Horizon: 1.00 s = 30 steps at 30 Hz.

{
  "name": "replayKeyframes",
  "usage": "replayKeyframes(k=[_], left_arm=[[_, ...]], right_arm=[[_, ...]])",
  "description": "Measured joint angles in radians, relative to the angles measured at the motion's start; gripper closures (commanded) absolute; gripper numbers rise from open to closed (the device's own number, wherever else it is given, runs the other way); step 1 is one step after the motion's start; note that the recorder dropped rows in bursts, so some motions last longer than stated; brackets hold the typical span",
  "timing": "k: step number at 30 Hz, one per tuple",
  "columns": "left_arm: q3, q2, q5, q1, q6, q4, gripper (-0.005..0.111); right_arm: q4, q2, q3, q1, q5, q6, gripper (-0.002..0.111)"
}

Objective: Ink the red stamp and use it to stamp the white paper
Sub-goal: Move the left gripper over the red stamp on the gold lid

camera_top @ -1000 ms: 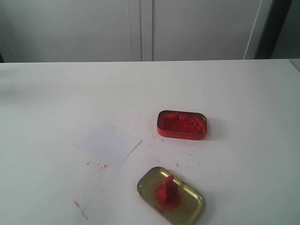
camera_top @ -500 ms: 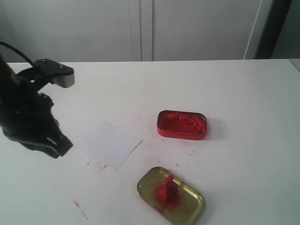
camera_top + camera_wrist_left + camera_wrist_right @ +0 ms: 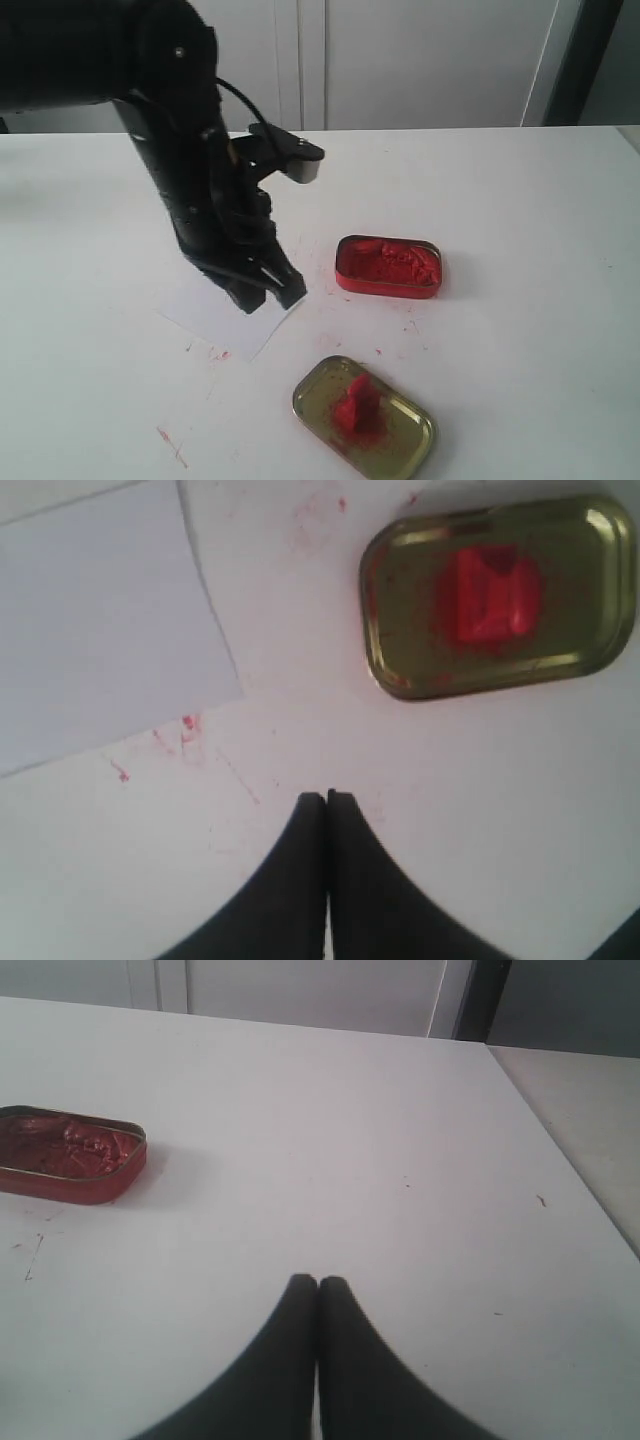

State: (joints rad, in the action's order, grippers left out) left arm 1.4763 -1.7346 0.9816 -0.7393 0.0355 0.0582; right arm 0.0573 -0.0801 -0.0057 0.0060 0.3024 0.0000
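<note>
The red stamp (image 3: 358,404) stands upright on the gold lid (image 3: 312,402) near the table's front. In the left wrist view the stamp (image 3: 490,595) shows from above, inside the lid (image 3: 400,680). The white paper (image 3: 228,328) lies left of the lid, its far part hidden under my left arm. My left gripper (image 3: 268,297) hangs shut and empty over the paper's right corner, above and left of the stamp. In its own view the left gripper (image 3: 326,798) points at bare table between paper (image 3: 100,630) and lid. My right gripper (image 3: 318,1282) is shut and empty over bare table.
The red ink-filled tin (image 3: 388,266) sits open right of the left gripper, behind the lid; the right wrist view shows the tin (image 3: 70,1152) too. Red smears (image 3: 172,446) mark the table round the paper. The table's right edge (image 3: 560,1160) runs past the right gripper.
My left arm has swung in from the far left, moving right across the paper to its right corner. The stamp, lid, tin and paper have not moved.
</note>
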Motion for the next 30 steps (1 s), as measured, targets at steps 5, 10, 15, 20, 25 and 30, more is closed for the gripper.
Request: replayKeyframes(k=[5,10,15,20,25,30], left_arm=[[0.139,-0.116,0.073,-0.074,-0.045,-0.013,0.107],[0.172,-0.184,0.118,-0.127,-0.112,-0.023,0.107],[0.172,-0.183,0.098,-0.135,-0.110,-0.017,0.107],[0.172,-0.183,0.069,-0.136,-0.126,0.027,0.107],[0.172,-0.186,0.046,-0.173,-0.183,0.023,0.107],[0.172,-0.212,0.012,-0.212,-0.196,0.002,0.107]], right_arm=[[0.000,0.000,0.000,0.000,0.000,0.000,0.108],[0.000,0.000,0.000,0.000,0.000,0.000,0.108],[0.000,0.000,0.000,0.000,0.000,0.000,0.108],[0.000,0.000,0.000,0.000,0.000,0.000,0.108],[0.000,0.000,0.000,0.000,0.000,0.000,0.108],[0.000,0.000,0.000,0.000,0.000,0.000,0.108]])
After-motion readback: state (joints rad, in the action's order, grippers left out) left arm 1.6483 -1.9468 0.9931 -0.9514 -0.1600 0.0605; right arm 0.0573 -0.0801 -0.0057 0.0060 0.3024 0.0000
